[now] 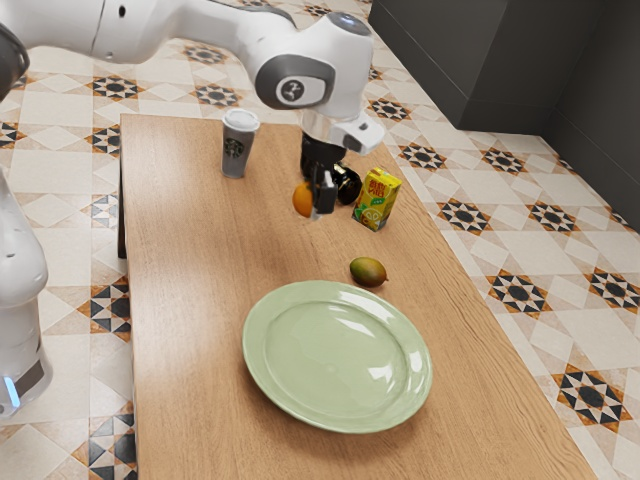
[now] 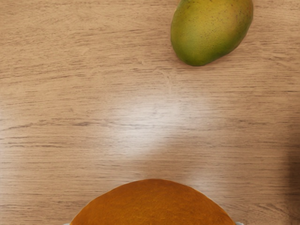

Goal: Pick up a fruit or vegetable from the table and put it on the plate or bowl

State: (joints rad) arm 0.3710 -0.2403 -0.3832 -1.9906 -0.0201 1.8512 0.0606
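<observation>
Nearest the camera, a pale green plate (image 1: 337,355) is seen lying flat on the wooden bench (image 1: 190,280), toward its near edge, and nothing is carried on it. Just beyond the plate's far rim, toward the bench edge at the exterior view's right, a green-and-red mango (image 1: 368,271) is laid on the wood, apart from the plate.

Further back, over the middle of the bench, the black end effector (image 1: 318,203) is hung downward from the white arm (image 1: 200,30). It is closed on an orange (image 1: 301,200), which is gripped between the fingers and appears raised off the wood. In the wrist view the orange (image 2: 152,204) is seen directly under the hand, with bare wood beyond it and the mango (image 2: 211,29) lying well apart from it.

Beside the end effector, toward the bench edge at the exterior view's right, a yellow juice box (image 1: 378,198) is stood upright. A dark rounded object (image 1: 348,183) is placed between the juice box and the end effector; what it is cannot be told. Near the far edge of the bench a grey paper cup (image 1: 238,143) with a white lid is stood upright. The bench is surrounded by a patterned tiled floor (image 1: 520,230).
</observation>
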